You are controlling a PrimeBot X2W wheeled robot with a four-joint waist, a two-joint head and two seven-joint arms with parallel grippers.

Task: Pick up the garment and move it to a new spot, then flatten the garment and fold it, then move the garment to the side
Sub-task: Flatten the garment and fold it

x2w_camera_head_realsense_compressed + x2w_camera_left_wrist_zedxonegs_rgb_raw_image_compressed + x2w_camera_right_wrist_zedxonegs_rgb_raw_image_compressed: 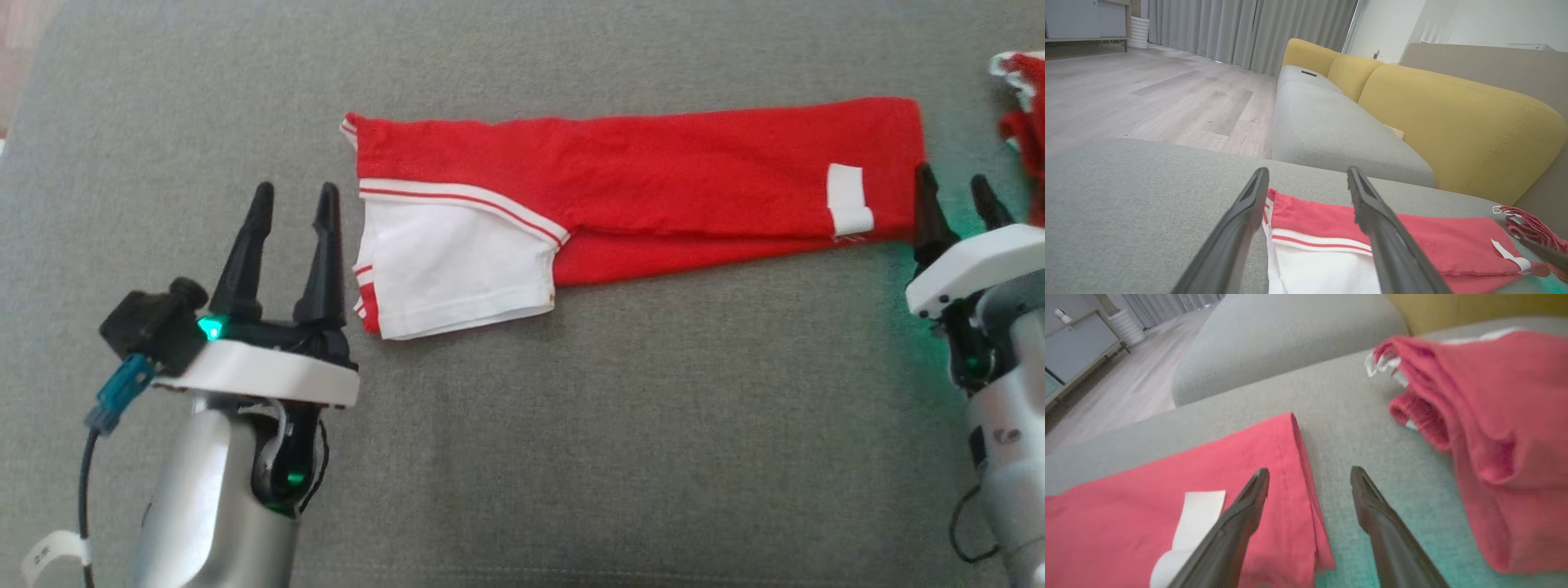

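Note:
The garment [653,184] is a red shirt with a white, red-striped sleeve, folded into a long band across the grey cushion [571,425]. My left gripper [294,192] stands open just left of the white sleeve end, empty. In the left wrist view the garment [1323,220] lies just beyond my open fingers [1249,212]. My right gripper [953,186] is open at the band's right end, beside a white label [847,198]. The right wrist view has the left finger [1249,502] over the garment's red edge [1265,457] and the right finger over bare cushion.
A second crumpled red cloth [1024,122] lies at the far right, close to my right gripper; its folds [1486,428] loom large in the right wrist view. A yellow sofa back [1453,122] and a grey seat [1331,130] stand beyond, wooden floor [1147,94] to the left.

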